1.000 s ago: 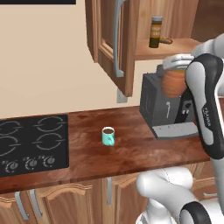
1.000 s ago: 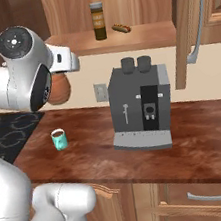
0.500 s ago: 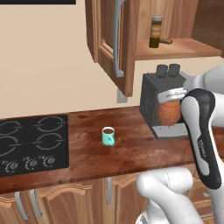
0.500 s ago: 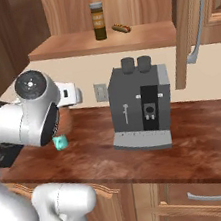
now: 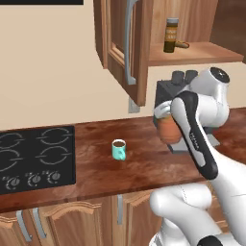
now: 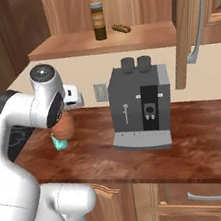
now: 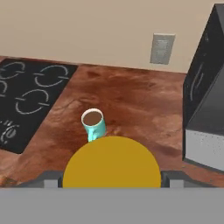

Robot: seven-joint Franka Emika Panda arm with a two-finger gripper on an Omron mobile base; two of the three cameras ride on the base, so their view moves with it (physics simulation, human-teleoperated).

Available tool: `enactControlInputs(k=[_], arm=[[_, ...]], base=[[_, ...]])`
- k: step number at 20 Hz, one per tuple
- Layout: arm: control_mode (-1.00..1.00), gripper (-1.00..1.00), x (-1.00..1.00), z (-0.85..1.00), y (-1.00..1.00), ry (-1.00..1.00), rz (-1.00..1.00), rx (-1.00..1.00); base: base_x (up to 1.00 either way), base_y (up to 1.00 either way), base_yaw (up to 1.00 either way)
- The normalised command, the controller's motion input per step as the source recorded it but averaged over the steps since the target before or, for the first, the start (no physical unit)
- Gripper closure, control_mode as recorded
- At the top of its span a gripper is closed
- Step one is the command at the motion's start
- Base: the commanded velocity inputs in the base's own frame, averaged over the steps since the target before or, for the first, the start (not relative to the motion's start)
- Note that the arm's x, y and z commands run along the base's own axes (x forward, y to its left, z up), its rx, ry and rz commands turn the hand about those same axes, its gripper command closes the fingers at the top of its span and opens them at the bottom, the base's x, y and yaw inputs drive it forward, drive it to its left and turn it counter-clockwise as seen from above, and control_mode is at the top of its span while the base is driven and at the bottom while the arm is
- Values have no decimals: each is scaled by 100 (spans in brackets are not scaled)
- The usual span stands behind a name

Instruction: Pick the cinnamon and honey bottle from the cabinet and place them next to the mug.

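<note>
The honey bottle (image 5: 168, 129), an orange-brown jar, hangs above the counter with my gripper (image 5: 165, 120) shut on it, to the right of the teal mug (image 5: 118, 149). Looking down in the hand view, its yellow lid (image 7: 111, 161) sits just short of the mug (image 7: 93, 123), which holds dark liquid. In the right base view the honey bottle (image 6: 65, 128) covers only the top of the mug (image 6: 61, 144). The cinnamon (image 5: 171, 34) stands upright on the shelf of the open cabinet (image 5: 118, 53), also visible as the cinnamon (image 6: 98, 21).
A grey coffee machine (image 6: 141, 108) stands on the wooden counter (image 5: 139, 163) right of the jar. A black stove (image 5: 36, 156) lies left of the mug. A small brown sausage-like item (image 6: 121, 28) lies beside the cinnamon. The cabinet door (image 6: 190, 24) hangs open.
The arm has come down from shelf height, carrying the honey bottle past the coffee machine's front to just above the counter near the mug. Mug and cinnamon have not moved.
</note>
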Motion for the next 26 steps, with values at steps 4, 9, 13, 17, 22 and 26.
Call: enactControlInputs(k=[4,9,13,17,22,26], arm=[[-100,100,79,-42,12,23,1,0],[-100,100,60,-70,13,5,4,0],[-100,100,4,-71,0,-10,1,4],[-100,100,5,-43,0,-27,0,9],[-100,100,24,-12,0,-15,3,6],[-100,100,35,-5,0,4,5,0]], base=[[0,0,0],[0,0,0],[0,0,0],[0,0,0],[0,0,0],[0,0,0]])
